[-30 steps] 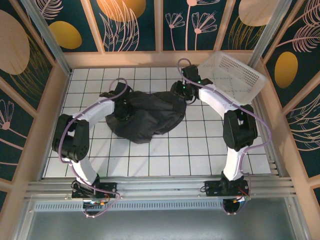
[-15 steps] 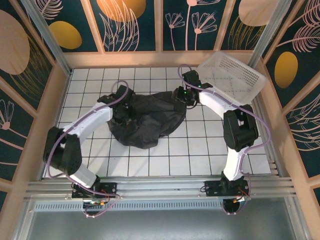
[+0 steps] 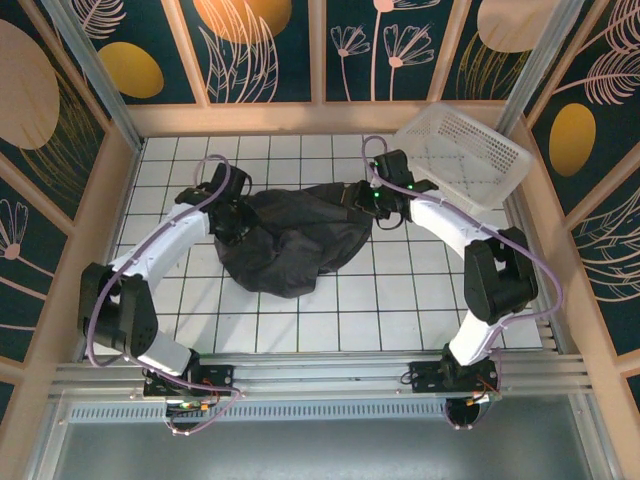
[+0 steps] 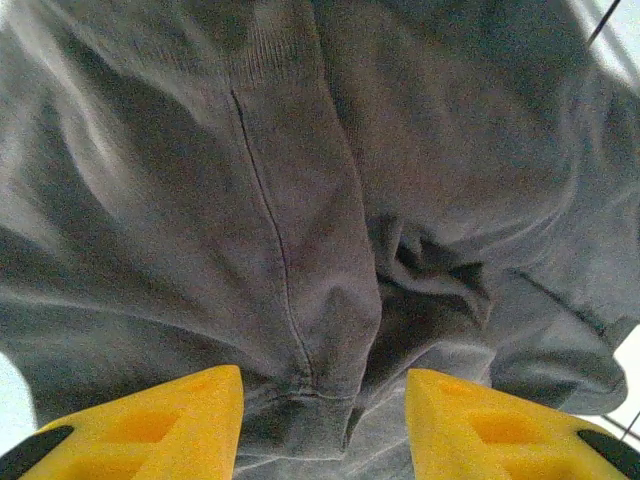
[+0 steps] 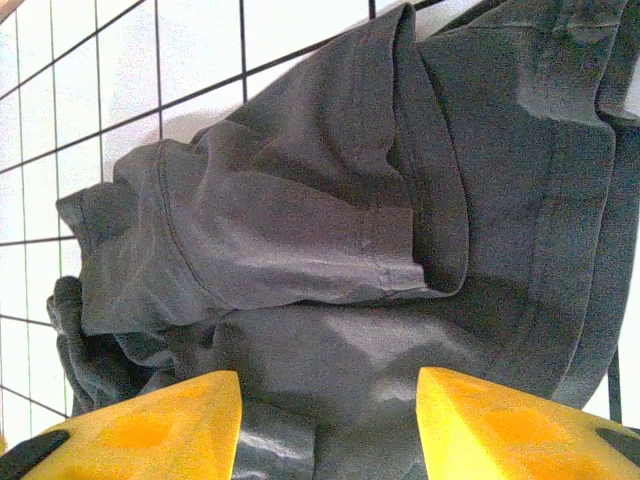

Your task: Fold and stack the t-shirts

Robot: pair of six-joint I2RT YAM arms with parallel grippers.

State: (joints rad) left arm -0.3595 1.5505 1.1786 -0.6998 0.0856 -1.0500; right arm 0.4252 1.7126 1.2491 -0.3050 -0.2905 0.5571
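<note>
T-shirt [image 3: 300, 245]: crumpled heap, mid-frame in top view, on tiled tabletop [image 3: 400, 310]. Left tool [image 4: 322, 415] spread, hem seam between fingers. Right tool [image 5: 330, 420] spread over sleeve fold. Likely step: flatten heap. Pinch single-layer hems at opposite sides, pull apart evenly, avoid bunching.

A dark grey t-shirt [image 5: 480, 200] lies bunched across the centre and right of the frame, on a white gridded bench [image 5: 90, 90] that shows bare at the upper left. One sleeve [image 5: 260, 240] points left, its stitched hem curling at the centre. Along the bottom edge, the yellow fingers [image 5: 150, 425] of the right end effector [image 5: 330, 420] stand apart with fabric between them; whether they pinch it cannot be told.
</note>
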